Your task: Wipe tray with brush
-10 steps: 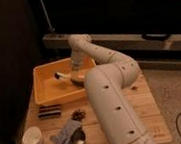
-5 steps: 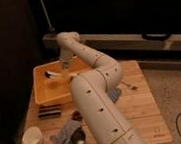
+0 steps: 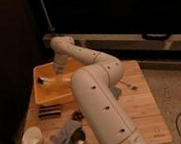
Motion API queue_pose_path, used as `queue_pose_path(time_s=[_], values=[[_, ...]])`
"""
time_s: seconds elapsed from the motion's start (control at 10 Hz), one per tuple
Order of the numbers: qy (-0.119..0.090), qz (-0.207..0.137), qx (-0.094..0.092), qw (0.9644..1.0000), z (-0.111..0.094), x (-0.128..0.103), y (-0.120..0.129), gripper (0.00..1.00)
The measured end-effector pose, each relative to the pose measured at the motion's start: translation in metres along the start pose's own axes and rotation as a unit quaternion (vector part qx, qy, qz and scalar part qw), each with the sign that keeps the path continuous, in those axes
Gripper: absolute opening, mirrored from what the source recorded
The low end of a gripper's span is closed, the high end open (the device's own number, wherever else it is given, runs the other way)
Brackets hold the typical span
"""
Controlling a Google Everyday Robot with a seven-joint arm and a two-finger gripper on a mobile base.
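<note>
At the front left corner of the tabletop [image 3: 145,109] stands a white cup [image 3: 32,137], upright. Just behind it, along the left edge, lies a dark flat block [image 3: 50,111]. Behind that, filling the rear left corner, sits the yellow tray [image 3: 46,96], with its near wall facing the front edge.

Inside the tray, toward its left side, is the brush [image 3: 46,81], a small thing with dark and pale parts, held in the hand. Just to its right the hand [image 3: 58,75] is lowered into the tray from the rear. It is clamped on the brush.

Near the front edge, right of the cup, a grey-blue cloth [image 3: 64,135] lies crumpled. A dark rounded object [image 3: 79,137] touches its right side.

The pale arm [image 3: 101,105] rises from the front edge, bends over the middle of the tabletop and reaches back to the tray. Toward the right edge lies a small dark item [image 3: 129,86], too small to tell what it is.
</note>
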Motion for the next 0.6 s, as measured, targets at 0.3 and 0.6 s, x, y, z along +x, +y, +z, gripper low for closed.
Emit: queue_pose_path(time_s=[0.3, 0.6], values=[[-0.011, -0.015, -0.007, 0.9998, 0.001, 0.01, 0.038, 0.0], [-0.008, -0.008, -0.021, 0.9997, 0.01, 0.044, 0.067, 0.0]])
